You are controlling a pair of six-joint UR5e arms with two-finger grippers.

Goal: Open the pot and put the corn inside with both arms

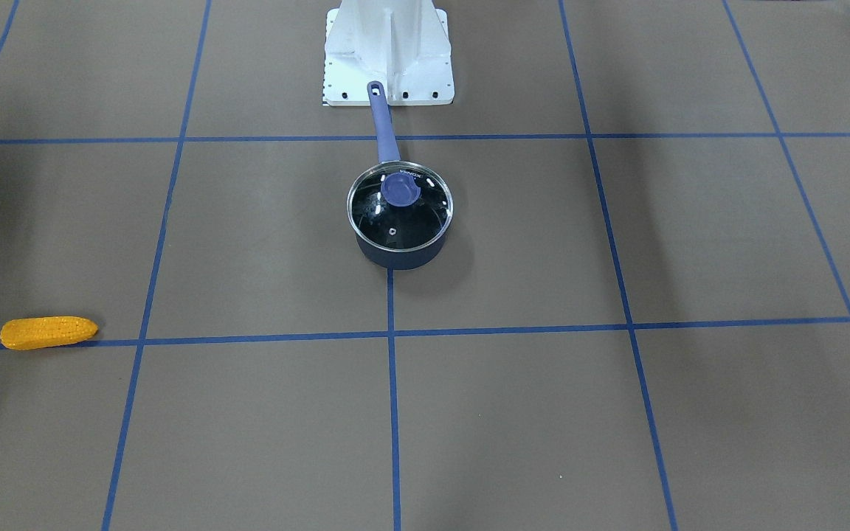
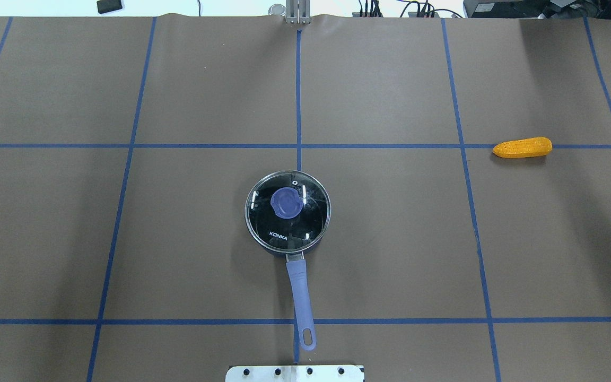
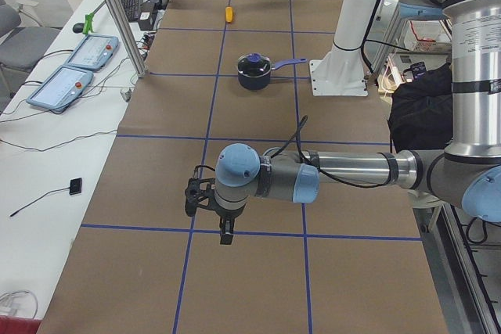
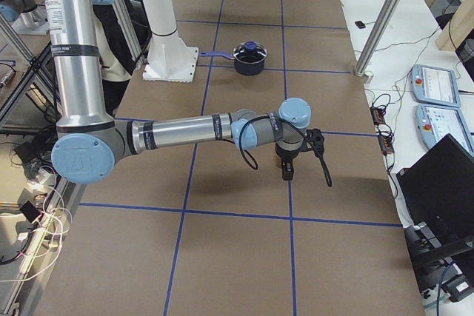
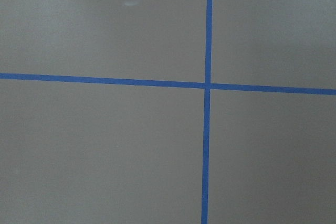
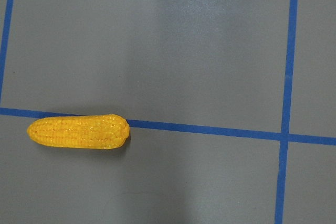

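The corn [image 2: 523,147] lies on the brown table far to the right of the pot, on a blue tape line; it also shows in the front view [image 1: 49,332] and below my right wrist camera [image 6: 79,132]. The blue pot [image 2: 288,212] stands at mid table with its glass lid and blue knob [image 2: 286,202] on and its handle [image 2: 301,297] towards my base. My left gripper [image 3: 225,237] hangs over bare table far from the pot; only the left side view shows it, so I cannot tell its state. My right gripper [image 4: 286,173] hovers near the corn; I cannot tell its state.
The white base mount [image 1: 388,51] stands just behind the pot's handle. Blue tape lines grid the table [image 2: 390,254]. Side benches hold teach pendants [image 3: 78,52] and a laptop [image 4: 437,183]. Frame posts [image 4: 381,24] stand at the table's edges.
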